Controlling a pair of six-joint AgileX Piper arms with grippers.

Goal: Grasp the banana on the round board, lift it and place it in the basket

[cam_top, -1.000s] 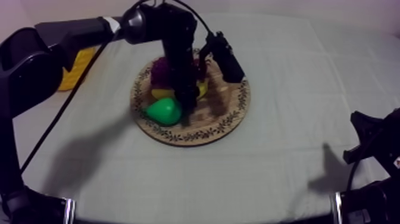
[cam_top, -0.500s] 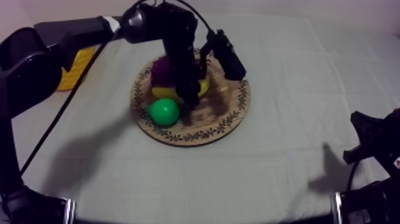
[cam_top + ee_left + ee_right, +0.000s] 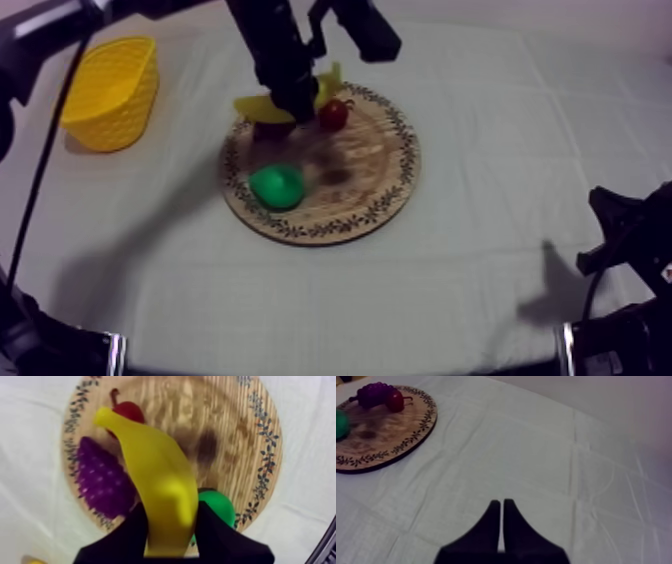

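Observation:
My left gripper (image 3: 292, 104) is shut on the yellow banana (image 3: 280, 98) and holds it in the air above the far left part of the round wooden board (image 3: 375, 190). In the left wrist view the banana (image 3: 155, 471) sits between my black fingers (image 3: 134, 531), high over the board (image 3: 240, 431). The yellow basket (image 3: 108, 92) stands at the far left of the table. My right gripper (image 3: 502, 507) lies shut on nothing over the bare cloth, low at the right (image 3: 620, 245) of the top view.
On the board lie a green pear (image 3: 277, 185), a small red fruit (image 3: 333, 115) and purple grapes (image 3: 100, 483). The grapes (image 3: 376, 393) and red fruit (image 3: 395, 400) also show far off from the right wrist. Bare cloth surrounds the board.
My left gripper has risen from the board with the banana and shifted toward the far left. The basket has come into full sight. The right arm has stayed put.

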